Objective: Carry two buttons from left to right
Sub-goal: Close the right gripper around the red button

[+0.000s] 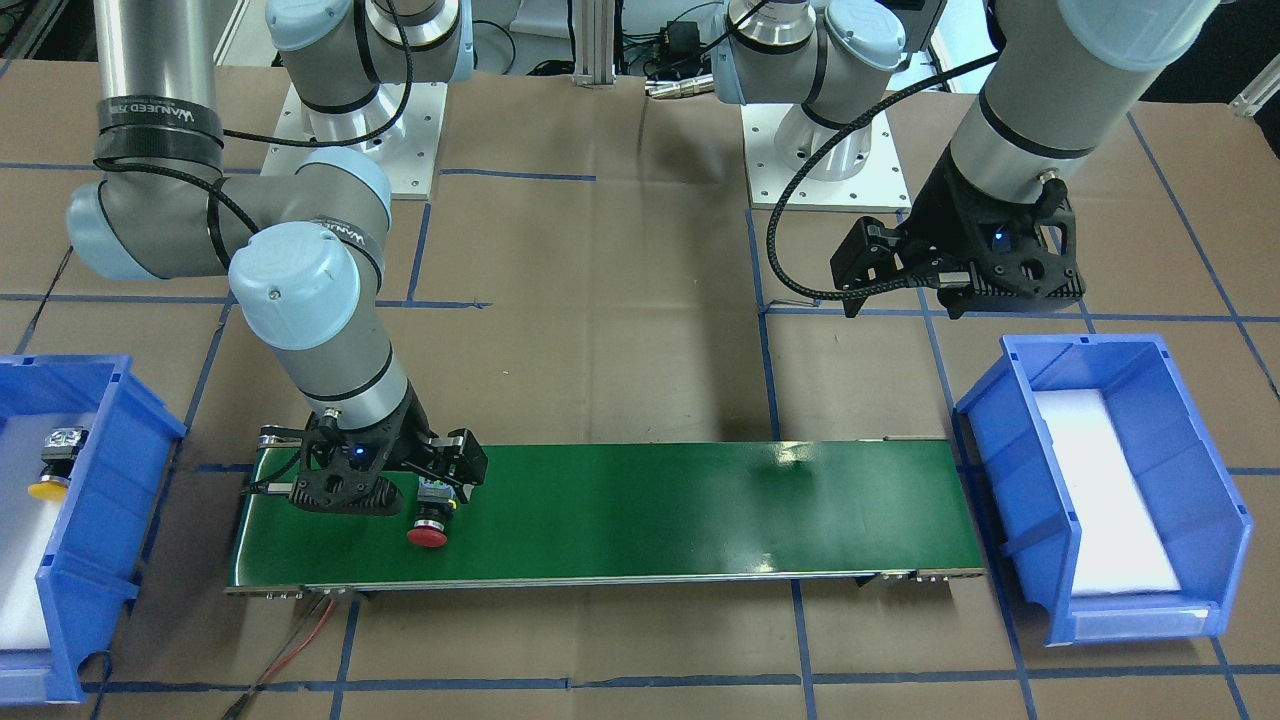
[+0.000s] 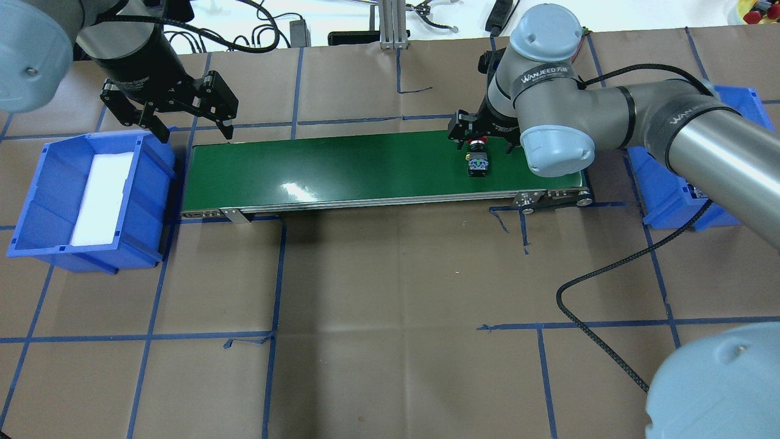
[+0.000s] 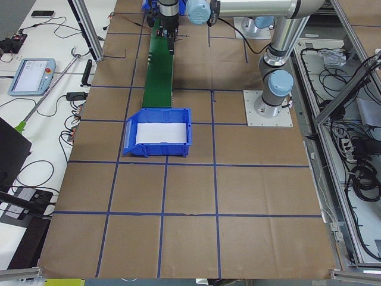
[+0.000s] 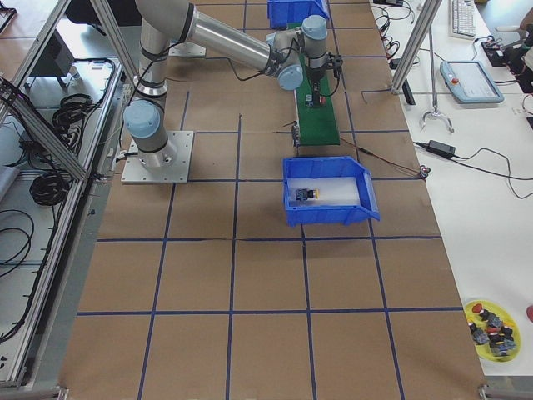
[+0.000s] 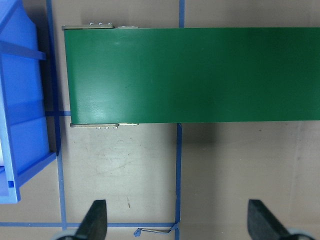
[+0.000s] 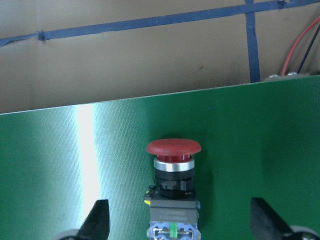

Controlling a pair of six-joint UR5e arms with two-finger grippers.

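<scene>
The red button [image 1: 428, 528] lies on its side at the green conveyor belt's [image 1: 650, 510] end nearest my right. My right gripper [image 2: 481, 135] hangs over it, open. In the right wrist view the red button [image 6: 173, 170] sits between the two spread fingers [image 6: 96, 222], clear of both. The yellow button [image 1: 52, 462] lies in the blue bin [image 1: 130, 440] on my right. It also shows in the exterior right view [image 4: 305, 194]. My left gripper [image 2: 195, 129] is open and empty, above the table beside the belt near its other end.
A blue bin [image 2: 36, 201] with a white foam liner and nothing else stands at the belt's left end. Red and black wires [image 1: 300, 640] trail off the belt's right end. A black cable [image 2: 585, 286] lies on the brown paper table.
</scene>
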